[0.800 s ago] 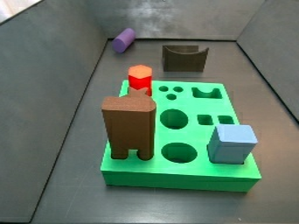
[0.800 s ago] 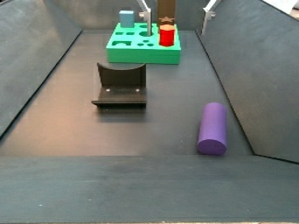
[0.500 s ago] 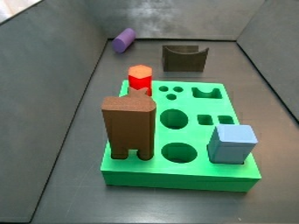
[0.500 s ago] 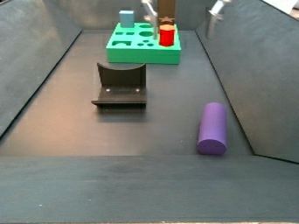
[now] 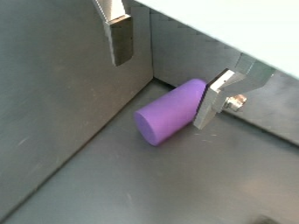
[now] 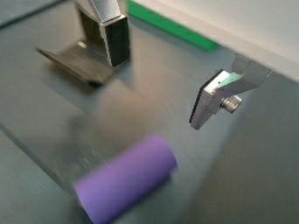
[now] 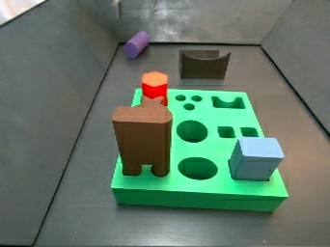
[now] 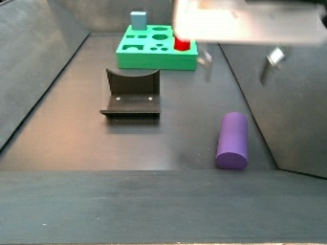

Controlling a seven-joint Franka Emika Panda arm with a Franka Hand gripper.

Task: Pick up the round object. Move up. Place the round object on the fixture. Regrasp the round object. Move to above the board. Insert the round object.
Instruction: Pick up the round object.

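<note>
Dark grey floor (image 8: 115,144), round object (image 8: 231,140) lying loose beside the wall, well apart from fixture (image 8: 132,93) and board (image 8: 156,55); claw (image 5: 163,61) swung into view above it since a moment ago, spread wide, empty, pickup apparently starting.

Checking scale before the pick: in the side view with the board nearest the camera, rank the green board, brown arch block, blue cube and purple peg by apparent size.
1. Green board
2. Brown arch block
3. Blue cube
4. Purple peg, though it lies farthest away, so it may be less small than it looks.
The gripper is only just visible at the top of this view.
</note>
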